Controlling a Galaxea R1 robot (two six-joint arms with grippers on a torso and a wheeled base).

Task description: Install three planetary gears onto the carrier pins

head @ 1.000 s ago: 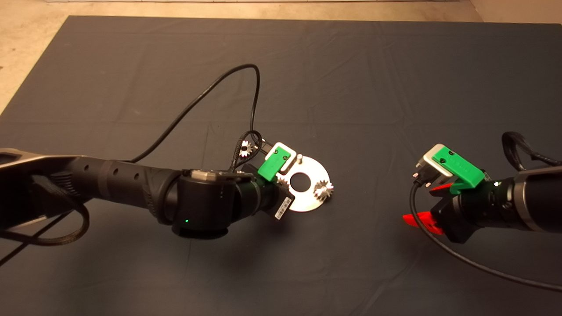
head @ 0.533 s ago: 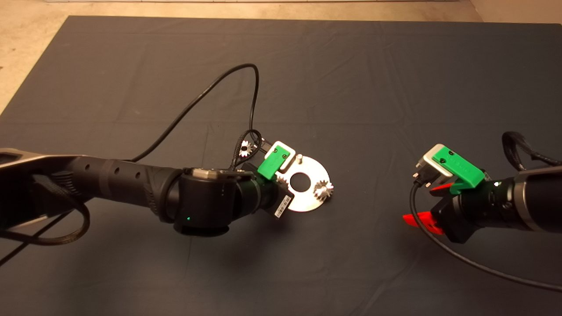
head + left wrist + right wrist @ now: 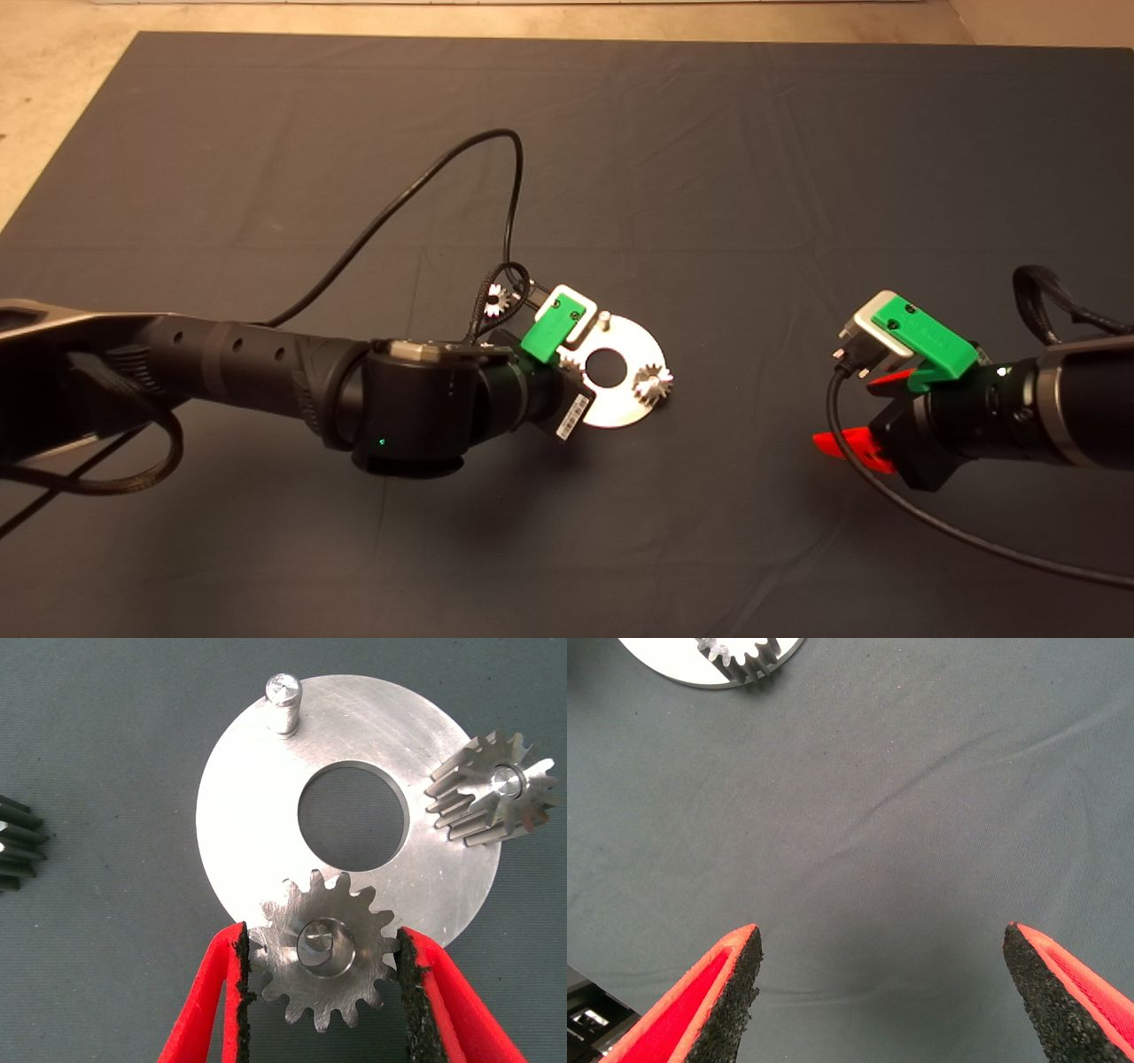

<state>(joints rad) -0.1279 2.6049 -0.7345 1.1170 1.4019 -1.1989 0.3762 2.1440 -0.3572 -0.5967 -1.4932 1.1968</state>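
Seated: one gear (image 3: 652,385) on its pin, disc (image 3: 620,409) right.
In hand: left gripper (image 3: 323,979) clamps second gear (image 3: 322,948) above its pin.
Left for you: third gear (image 3: 496,299), upper-left; bare pin (image 3: 284,700).
Right gripper (image 3: 881,988): spread apart, idle right.

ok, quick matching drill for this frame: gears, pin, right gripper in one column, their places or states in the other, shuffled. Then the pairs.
1. gear between the left fingers
2. gear at the disc's far rim
3. loose gear
4. bare pin
5. right gripper

a. on the mat, off the disc
b. open, over bare mat
c. nothing on it
d. on a pin, no fingers near
e. above a pin, a pad at each side

Pairs: 1-e, 2-d, 3-a, 4-c, 5-b
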